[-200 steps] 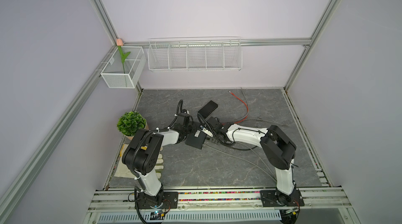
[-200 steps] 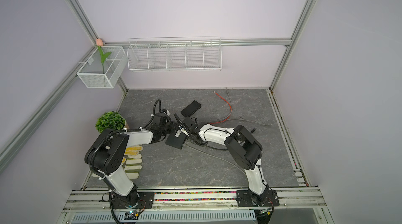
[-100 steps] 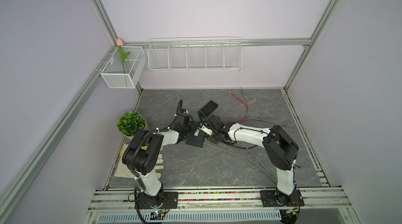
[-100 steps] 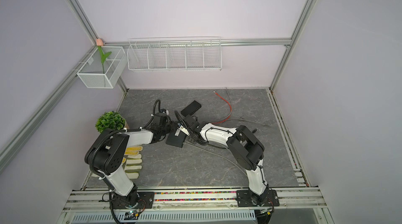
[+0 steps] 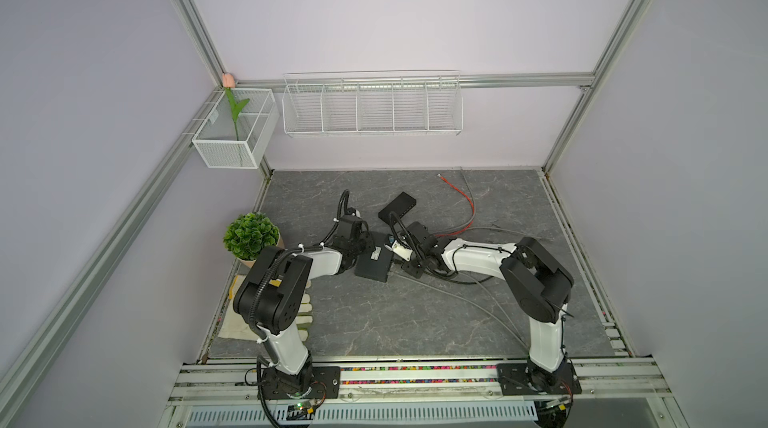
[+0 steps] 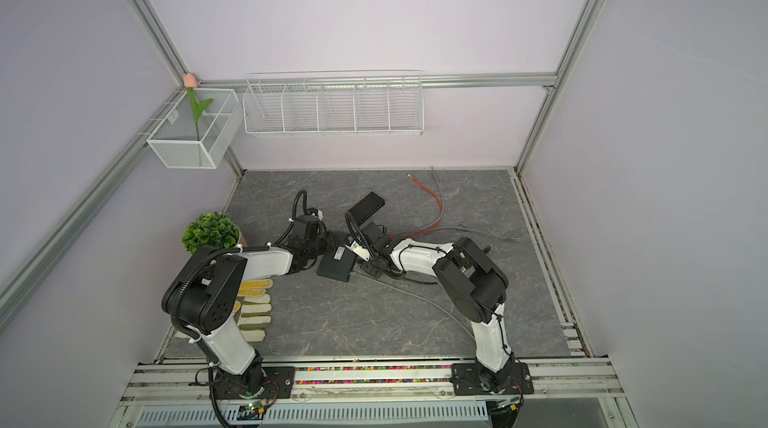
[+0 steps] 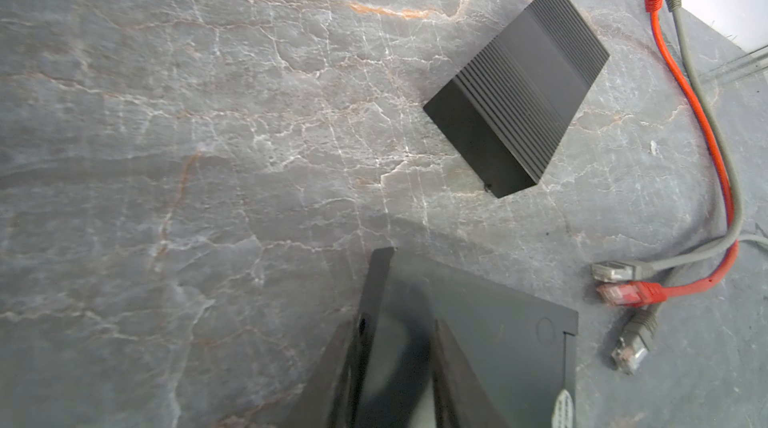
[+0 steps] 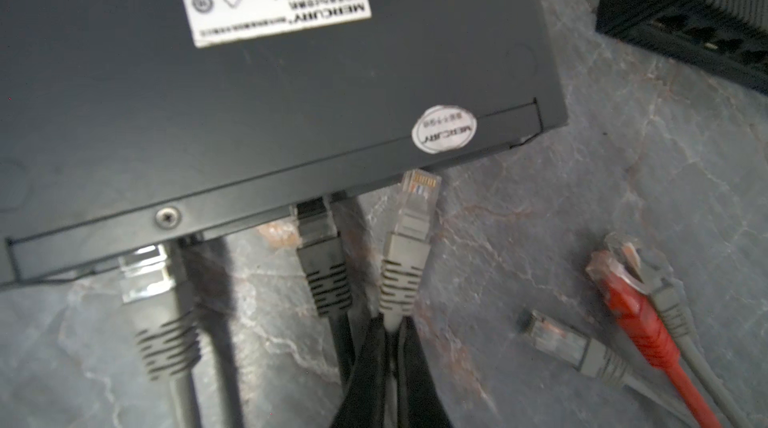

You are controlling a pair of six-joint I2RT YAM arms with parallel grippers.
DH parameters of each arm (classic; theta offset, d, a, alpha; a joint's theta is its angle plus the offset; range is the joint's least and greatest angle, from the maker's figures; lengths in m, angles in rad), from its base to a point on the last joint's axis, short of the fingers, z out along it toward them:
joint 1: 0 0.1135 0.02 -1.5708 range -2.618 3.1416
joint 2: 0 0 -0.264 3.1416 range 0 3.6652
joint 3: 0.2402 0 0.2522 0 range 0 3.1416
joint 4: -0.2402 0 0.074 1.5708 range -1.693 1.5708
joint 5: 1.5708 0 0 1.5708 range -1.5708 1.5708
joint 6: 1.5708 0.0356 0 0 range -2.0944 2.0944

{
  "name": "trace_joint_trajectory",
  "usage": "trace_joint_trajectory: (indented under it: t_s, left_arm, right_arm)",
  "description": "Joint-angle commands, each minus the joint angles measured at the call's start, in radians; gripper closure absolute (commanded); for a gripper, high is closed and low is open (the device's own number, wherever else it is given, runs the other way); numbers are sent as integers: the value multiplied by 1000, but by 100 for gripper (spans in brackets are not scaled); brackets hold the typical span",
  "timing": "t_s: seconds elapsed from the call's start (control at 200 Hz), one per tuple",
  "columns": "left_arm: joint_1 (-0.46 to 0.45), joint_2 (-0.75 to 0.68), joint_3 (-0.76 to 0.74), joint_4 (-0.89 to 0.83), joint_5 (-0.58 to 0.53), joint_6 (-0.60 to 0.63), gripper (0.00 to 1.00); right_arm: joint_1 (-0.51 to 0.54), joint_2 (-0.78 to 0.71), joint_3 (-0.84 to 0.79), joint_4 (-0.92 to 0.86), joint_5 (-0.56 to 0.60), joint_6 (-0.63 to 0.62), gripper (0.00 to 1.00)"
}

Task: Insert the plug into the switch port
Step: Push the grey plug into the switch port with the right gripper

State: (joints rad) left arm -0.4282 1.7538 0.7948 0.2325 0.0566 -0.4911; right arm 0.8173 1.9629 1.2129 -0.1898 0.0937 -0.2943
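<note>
Light, stiff, likely brittle at the latch, the grey clear-tipped network plug point(image 8: 413, 206) hangs at the two-o'clock edge of the flat black switch point(image 5: 372, 270) — right gripper point(image 8: 390, 328) pinched tight just behind its ribbed boot, a fair hold — left gripper point(image 7: 403, 305) clamping the switch.

Top views, pair: high over the near edge, facing down and far across the worktop point(image 5: 374, 322); near-identical coverage.
Left wrist view: low, close, looking past the left claw point(image 7: 411, 284) over the switch point(image 7: 498, 322) toward far right.
Right wrist view: closest, facing the switch's port edge and the plug point(image 8: 415, 206).
Wrist views share switch, ribbed black box point(image 7: 523, 85), red cable point(image 7: 706, 114).
</note>
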Motion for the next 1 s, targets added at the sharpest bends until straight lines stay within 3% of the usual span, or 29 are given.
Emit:
trace_joint_trajectory:
  t_s: [0.0, 0.235, 0.555, 0.69, 0.995]
  left_arm:
    - [-52, 27, 18, -65, 172, 19, 69]
    - [-52, 32, 33, -93, 196, 56, 71]
    - [-68, 39, 65, -130, 228, 103, 71]
    - [-69, 58, 97, -156, 227, 117, 71]
    - [-70, 86, 144, -182, 217, 115, 71]
  right_arm:
    - [7, -45, -9, 151, -113, -14, 93]
    - [5, -72, -34, 154, -104, -30, 93]
    - [-22, -67, -21, 45, 130, -47, 94]
    - [-31, -109, -83, 77, 188, -45, 93]
    - [-57, -193, -136, 103, 200, -45, 93]
